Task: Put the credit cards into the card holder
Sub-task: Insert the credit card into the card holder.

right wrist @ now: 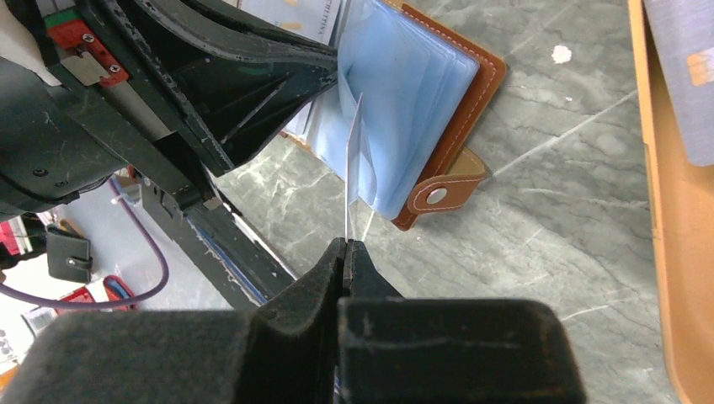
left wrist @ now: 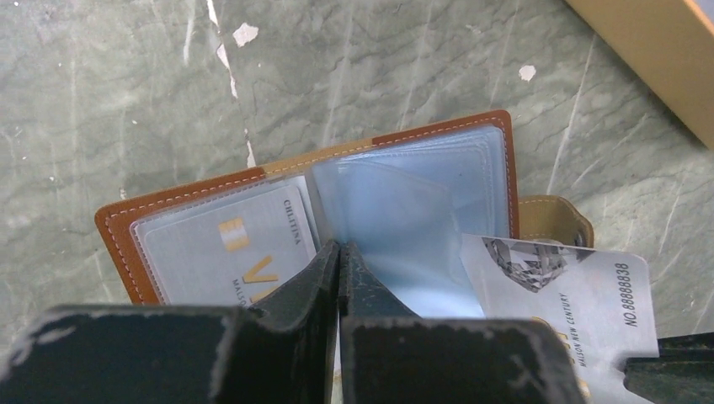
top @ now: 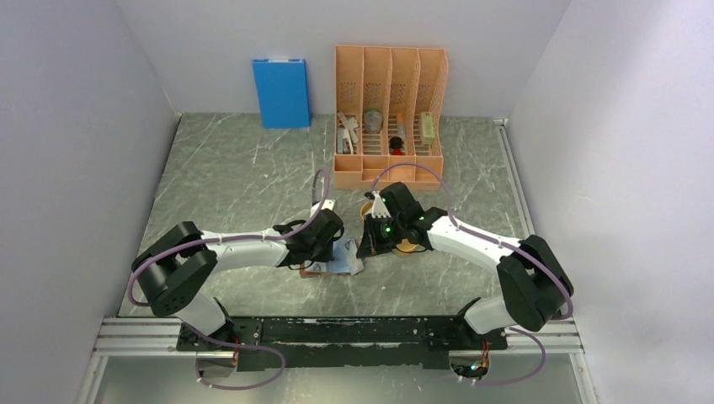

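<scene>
Left pincer pinches a glossy sleeve; right pincer pinches a thin card.

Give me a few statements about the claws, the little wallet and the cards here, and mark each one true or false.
1. The card holder lies open on the table. True.
2. The right gripper is empty. False: it is shut on a silvery card, pinched by its edge.
3. A second card sits inside one of the holder's sleeves. True.
4. The left gripper hangs wide open. False: it is shut on a clear sleeve of the holder.
5. The blue box lies flat in the middle of the table. False: it stands at the far end, against the back wall.
</scene>
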You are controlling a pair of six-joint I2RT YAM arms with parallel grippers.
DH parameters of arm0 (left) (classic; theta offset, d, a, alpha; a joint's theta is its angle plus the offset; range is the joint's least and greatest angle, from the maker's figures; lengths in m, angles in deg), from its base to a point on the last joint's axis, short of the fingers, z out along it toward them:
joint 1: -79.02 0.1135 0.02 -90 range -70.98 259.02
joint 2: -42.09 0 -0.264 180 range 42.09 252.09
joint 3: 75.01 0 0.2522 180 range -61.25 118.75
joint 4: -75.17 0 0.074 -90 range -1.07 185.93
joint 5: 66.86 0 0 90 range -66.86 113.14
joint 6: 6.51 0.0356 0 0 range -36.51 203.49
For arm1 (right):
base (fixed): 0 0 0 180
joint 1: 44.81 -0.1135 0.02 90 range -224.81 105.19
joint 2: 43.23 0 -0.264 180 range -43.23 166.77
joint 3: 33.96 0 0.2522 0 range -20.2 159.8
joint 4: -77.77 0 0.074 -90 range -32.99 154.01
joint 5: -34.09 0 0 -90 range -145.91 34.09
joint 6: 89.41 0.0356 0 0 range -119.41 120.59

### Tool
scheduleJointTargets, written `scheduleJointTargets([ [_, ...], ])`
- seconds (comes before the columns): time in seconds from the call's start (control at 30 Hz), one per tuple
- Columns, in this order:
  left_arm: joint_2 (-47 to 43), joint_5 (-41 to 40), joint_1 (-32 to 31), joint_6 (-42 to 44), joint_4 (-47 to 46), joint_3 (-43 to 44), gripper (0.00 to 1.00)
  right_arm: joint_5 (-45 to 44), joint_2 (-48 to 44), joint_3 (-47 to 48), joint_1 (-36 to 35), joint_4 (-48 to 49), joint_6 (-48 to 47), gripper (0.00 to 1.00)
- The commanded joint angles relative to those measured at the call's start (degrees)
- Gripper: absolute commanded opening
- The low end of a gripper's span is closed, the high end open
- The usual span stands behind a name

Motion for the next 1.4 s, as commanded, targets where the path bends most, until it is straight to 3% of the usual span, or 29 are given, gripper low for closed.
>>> scheduleJointTargets([
  [0.0,-1.9,-0.7,-0.1,0.1,4.2,-1.1,0.09,2.8,0.9,0.3,0.1,2.4,0.0,0.0],
  [0.3,-6.6,-0.4,-0.2,0.1,6.3,0.3,0.28,3.7,1.5,1.0,-0.1,2.9,0.1,0.0],
  [1.0,-16.2,-4.1,-0.2,-2.1,12.4,1.1,0.5,5.4,4.3,3.9,-3.1,5.7,2.2,0.0],
  [1.37,-22.7,-5.9,-0.1,-3.5,15.5,-2.0,0.52,3.8,8.8,5.0,-6.3,10.2,6.9,0.0],
])
